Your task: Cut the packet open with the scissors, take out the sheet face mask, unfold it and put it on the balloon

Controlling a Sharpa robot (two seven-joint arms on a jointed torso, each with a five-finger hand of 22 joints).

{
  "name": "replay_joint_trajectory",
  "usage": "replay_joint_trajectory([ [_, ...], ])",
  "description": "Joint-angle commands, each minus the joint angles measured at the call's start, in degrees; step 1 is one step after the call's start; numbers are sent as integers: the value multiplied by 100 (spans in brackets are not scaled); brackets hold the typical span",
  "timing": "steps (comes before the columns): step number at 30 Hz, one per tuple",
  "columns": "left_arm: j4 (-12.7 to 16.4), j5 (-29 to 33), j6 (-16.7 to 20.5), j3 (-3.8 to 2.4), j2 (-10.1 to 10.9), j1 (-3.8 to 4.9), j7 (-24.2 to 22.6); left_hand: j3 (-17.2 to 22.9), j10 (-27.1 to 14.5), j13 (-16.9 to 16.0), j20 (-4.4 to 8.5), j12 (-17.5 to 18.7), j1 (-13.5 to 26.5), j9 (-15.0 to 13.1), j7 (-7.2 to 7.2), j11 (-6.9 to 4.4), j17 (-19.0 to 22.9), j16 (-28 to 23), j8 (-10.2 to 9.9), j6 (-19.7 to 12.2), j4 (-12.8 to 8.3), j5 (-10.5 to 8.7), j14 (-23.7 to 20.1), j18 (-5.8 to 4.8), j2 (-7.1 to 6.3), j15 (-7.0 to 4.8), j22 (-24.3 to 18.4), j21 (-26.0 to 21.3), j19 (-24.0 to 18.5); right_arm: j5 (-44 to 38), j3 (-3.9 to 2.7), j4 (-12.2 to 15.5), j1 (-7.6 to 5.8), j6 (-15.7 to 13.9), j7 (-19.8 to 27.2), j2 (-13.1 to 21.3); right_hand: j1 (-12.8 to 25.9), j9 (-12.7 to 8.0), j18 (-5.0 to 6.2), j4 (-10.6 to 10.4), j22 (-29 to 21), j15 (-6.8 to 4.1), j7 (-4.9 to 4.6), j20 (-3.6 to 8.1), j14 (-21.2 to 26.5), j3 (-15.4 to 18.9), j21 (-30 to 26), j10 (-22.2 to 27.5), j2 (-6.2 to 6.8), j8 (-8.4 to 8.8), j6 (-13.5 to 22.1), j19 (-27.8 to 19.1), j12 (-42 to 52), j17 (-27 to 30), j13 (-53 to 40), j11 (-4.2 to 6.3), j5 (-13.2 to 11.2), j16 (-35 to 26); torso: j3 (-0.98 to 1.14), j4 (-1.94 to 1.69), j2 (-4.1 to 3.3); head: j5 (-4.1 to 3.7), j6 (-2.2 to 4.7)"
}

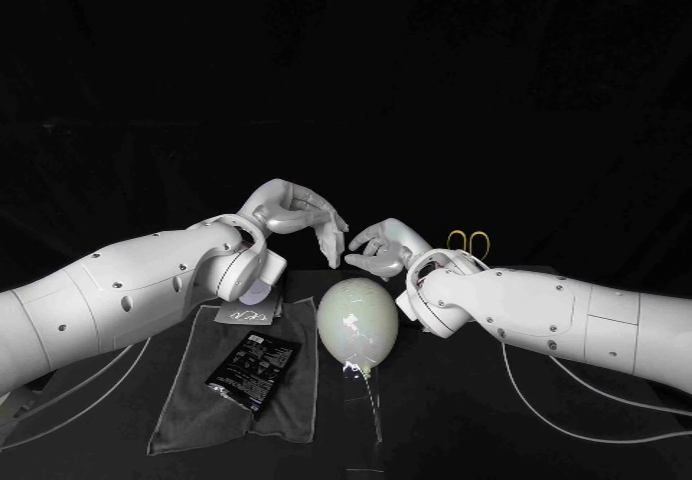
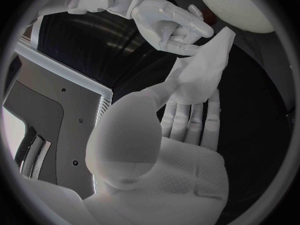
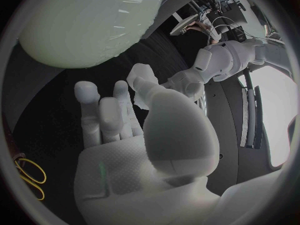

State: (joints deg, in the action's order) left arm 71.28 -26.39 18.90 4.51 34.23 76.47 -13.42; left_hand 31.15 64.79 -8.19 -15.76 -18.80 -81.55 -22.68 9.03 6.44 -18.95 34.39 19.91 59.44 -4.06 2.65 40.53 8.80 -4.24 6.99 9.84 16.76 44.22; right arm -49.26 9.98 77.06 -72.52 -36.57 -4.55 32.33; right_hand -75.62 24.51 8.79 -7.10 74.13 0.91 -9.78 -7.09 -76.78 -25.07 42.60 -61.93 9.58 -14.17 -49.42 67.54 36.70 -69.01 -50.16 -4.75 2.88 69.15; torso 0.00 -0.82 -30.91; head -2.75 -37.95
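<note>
The pale folded sheet mask point(image 2: 203, 70) point(image 3: 140, 85) hangs in the air between my two hands. My left hand point(image 1: 296, 213) point(image 2: 156, 160) holds its near end between thumb and fingers. My right hand point(image 1: 382, 250) point(image 3: 125, 150) reaches for the other end with its thumb, its other fingers spread. Both hands hover just behind the whitish balloon point(image 1: 358, 322) point(image 3: 87, 25), which lies on the table. The black packet point(image 1: 253, 368) lies on a grey cloth point(image 1: 188, 410) to the balloon's left. The yellow-handled scissors point(image 1: 469, 240) point(image 3: 28, 177) lie behind my right wrist.
A small dark strip with white lettering point(image 1: 245, 315) lies at the cloth's far edge, under my left wrist. White cables point(image 1: 577, 405) trail over the table below my right arm.
</note>
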Motion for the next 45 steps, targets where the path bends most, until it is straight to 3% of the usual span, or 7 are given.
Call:
replay_joint_trajectory([
  [1,32,68,29,-8,-4,8,-67,0,-46,-16,-17,-50,44,-91,9,-14,-16,48,35,25,-51,14,-53,35,2,4,17,41,-52,-91,-4,-11,13,42,53,-39,-60,-9,-50,2,10,19,1,-4,-36,41,37,48,17,29,-20,27,57,-14,-16,-15,-7,40,1,3,2,7,-6],
  [17,136,69,-33,-8,27,8,-57,8,-51,-31,-17,-78,54,-98,7,-17,-30,84,38,30,-65,13,-74,35,1,4,32,60,-67,-11,-7,-54,30,-53,150,-159,-8,-115,-48,-77,60,79,-67,-42,73,204,-11,189,75,196,253,-54,259,32,-78,-84,-11,87,6,4,1,10,-18],
  [28,239,95,-44,-8,73,8,-59,8,-51,-31,-17,-78,54,-98,7,-17,-30,84,38,30,-65,13,-74,35,1,4,32,60,-67,57,-8,-128,31,-176,210,-228,-60,-141,-59,-125,131,94,-85,-62,73,208,97,237,-44,212,268,-24,373,8,-93,-98,-10,173,0,3,5,15,-26],
  [32,259,100,-47,-8,79,8,-60,8,-51,-31,-17,-78,54,-98,7,-17,-30,84,38,30,-65,13,-74,35,1,4,32,60,-67,97,-9,-126,31,-269,265,-235,-65,-119,-79,-165,213,75,-51,-59,12,221,287,216,-97,119,99,68,449,-58,-91,-70,-10,279,0,7,5,19,-26],
  [35,270,104,-48,-8,80,8,-60,8,-51,-31,-17,-78,54,-98,7,-17,-30,84,38,30,-65,13,-74,35,1,4,32,60,-67,132,-9,-122,31,-373,323,-242,-77,-92,-126,-198,346,32,9,-35,-142,232,639,134,-149,7,-90,254,553,-222,-94,-15,-9,482,1,8,5,20,-25],
  [39,281,107,-46,-8,83,8,-60,8,-51,-31,-17,-78,54,-98,7,-17,-30,84,38,30,-65,13,-74,35,1,4,32,60,-67,164,-9,-120,31,-498,379,-249,-170,0,-207,-201,556,-87,182,54,-376,181,1200,-204,-312,-276,-497,552,1002,-468,-353,126,-11,769,3,6,4,21,-23],
  [45,281,141,-38,-8,88,8,-62,8,-51,-31,-17,-78,54,-98,7,-17,-30,84,38,30,-65,13,-74,35,1,4,32,60,-67,152,-11,-114,31,-607,398,-237,-445,149,-376,-45,887,-289,439,233,-809,-63,2191,-1050,-633,-633,-821,1066,2060,-1055,-1129,353,-10,1304,1,10,4,18,-22],
])
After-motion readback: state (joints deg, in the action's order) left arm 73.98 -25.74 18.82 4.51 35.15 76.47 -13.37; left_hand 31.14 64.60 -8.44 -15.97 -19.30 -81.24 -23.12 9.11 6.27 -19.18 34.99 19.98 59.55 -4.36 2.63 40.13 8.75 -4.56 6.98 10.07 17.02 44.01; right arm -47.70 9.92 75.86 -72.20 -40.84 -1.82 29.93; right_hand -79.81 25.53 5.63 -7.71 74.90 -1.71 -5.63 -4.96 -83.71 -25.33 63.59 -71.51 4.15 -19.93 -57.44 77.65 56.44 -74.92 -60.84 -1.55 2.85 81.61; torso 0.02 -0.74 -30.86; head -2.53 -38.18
